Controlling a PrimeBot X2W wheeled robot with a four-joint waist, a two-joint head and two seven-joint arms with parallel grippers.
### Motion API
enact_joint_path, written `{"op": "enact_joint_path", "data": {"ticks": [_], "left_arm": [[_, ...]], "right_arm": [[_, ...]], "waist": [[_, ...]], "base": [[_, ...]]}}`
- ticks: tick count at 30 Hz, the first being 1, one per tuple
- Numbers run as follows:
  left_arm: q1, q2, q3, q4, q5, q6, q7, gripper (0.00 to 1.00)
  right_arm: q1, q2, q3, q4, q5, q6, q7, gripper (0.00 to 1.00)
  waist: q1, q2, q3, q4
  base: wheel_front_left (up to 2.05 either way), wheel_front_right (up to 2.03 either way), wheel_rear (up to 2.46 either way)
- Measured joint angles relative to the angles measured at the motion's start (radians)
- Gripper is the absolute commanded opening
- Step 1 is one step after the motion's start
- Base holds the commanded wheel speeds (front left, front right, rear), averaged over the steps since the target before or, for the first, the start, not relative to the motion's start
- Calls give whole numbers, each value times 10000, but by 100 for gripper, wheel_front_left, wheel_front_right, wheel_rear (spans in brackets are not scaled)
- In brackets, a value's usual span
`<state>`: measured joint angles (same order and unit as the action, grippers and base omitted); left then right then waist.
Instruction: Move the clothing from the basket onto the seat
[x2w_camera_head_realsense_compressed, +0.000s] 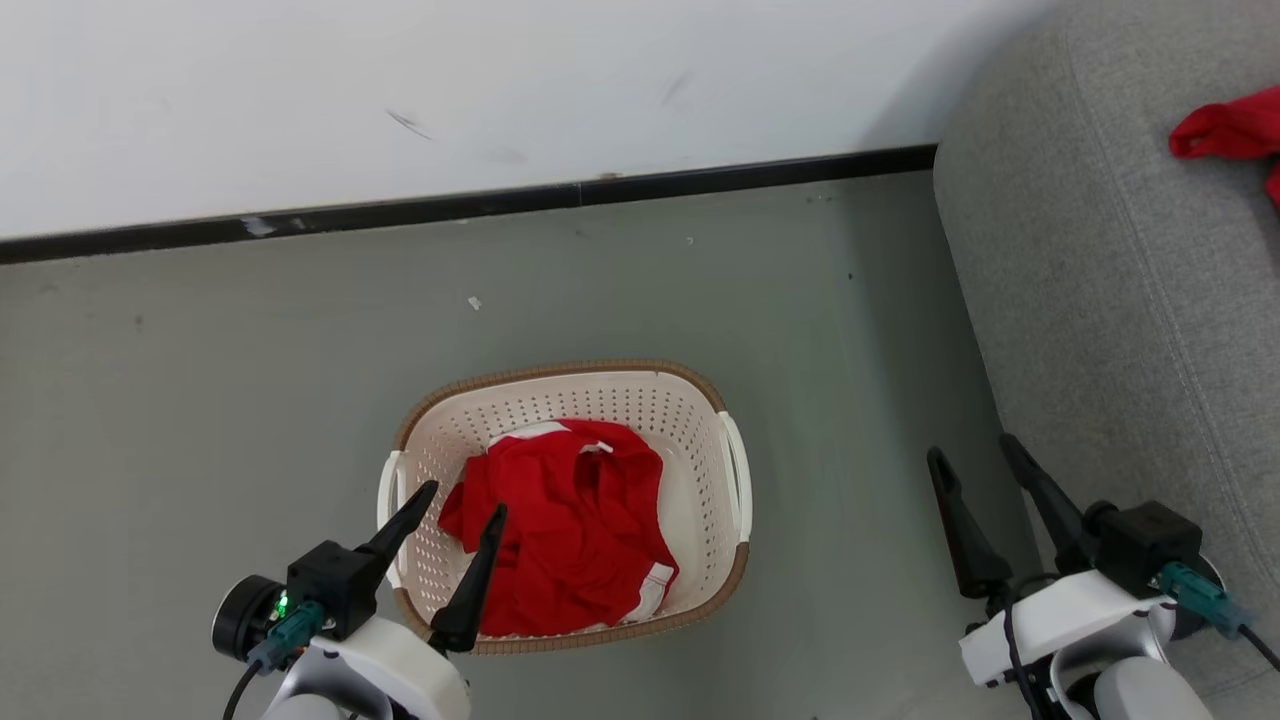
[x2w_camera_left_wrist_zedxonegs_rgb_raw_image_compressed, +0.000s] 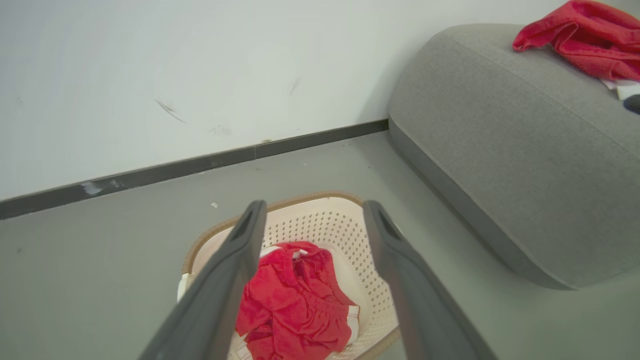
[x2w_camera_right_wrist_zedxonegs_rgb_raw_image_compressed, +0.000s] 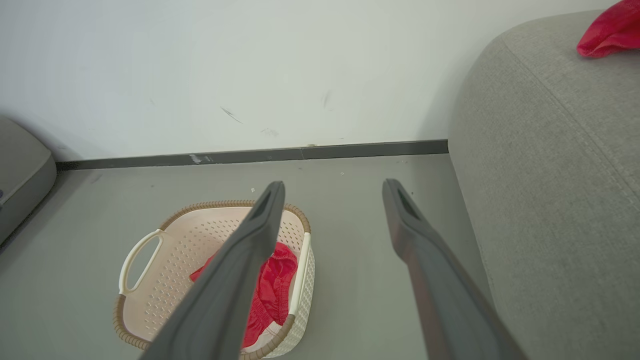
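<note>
A cream basket (x2w_camera_head_realsense_compressed: 690, 420) with a brown rim stands on the grey floor, and red clothing (x2w_camera_head_realsense_compressed: 570, 530) with white trim lies crumpled inside it. My left gripper (x2w_camera_head_realsense_compressed: 465, 497) is open above the basket's left edge, with nothing between its fingers. My right gripper (x2w_camera_head_realsense_compressed: 975, 448) is open over the floor between the basket and the grey seat (x2w_camera_head_realsense_compressed: 1120, 300), also empty. A second red garment (x2w_camera_head_realsense_compressed: 1235, 130) lies on the seat. In the left wrist view the clothing (x2w_camera_left_wrist_zedxonegs_rgb_raw_image_compressed: 295, 305) sits in the basket (x2w_camera_left_wrist_zedxonegs_rgb_raw_image_compressed: 320, 225) between my fingers. The right wrist view has the basket (x2w_camera_right_wrist_zedxonegs_rgb_raw_image_compressed: 200, 245) at lower left.
A white wall with a dark baseboard (x2w_camera_head_realsense_compressed: 450, 205) runs behind the basket. Bare grey floor (x2w_camera_head_realsense_compressed: 200, 400) surrounds the basket. A second grey cushioned piece (x2w_camera_right_wrist_zedxonegs_rgb_raw_image_compressed: 22, 170) sits at the far left in the right wrist view.
</note>
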<state>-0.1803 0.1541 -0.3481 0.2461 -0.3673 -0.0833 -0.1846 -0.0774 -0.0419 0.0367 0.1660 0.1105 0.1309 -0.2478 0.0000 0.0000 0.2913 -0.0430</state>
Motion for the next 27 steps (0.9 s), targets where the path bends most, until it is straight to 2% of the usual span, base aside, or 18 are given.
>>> {"op": "enact_joint_path", "data": {"ticks": [20,27], "left_arm": [[-2157,-130,-368,754,550,-69,1223,100],[-2749,-132,-303,1306,654,165,1728,100]], "right_arm": [[-1589,-12,173,-903,-405,0,0,100],[-1857,-13,276,-1049,-336,0,0,100]], "waist": [[0,0,2350,-533],[0,0,3104,-729]], "base": [[0,0,0],[0,0,0]]}}
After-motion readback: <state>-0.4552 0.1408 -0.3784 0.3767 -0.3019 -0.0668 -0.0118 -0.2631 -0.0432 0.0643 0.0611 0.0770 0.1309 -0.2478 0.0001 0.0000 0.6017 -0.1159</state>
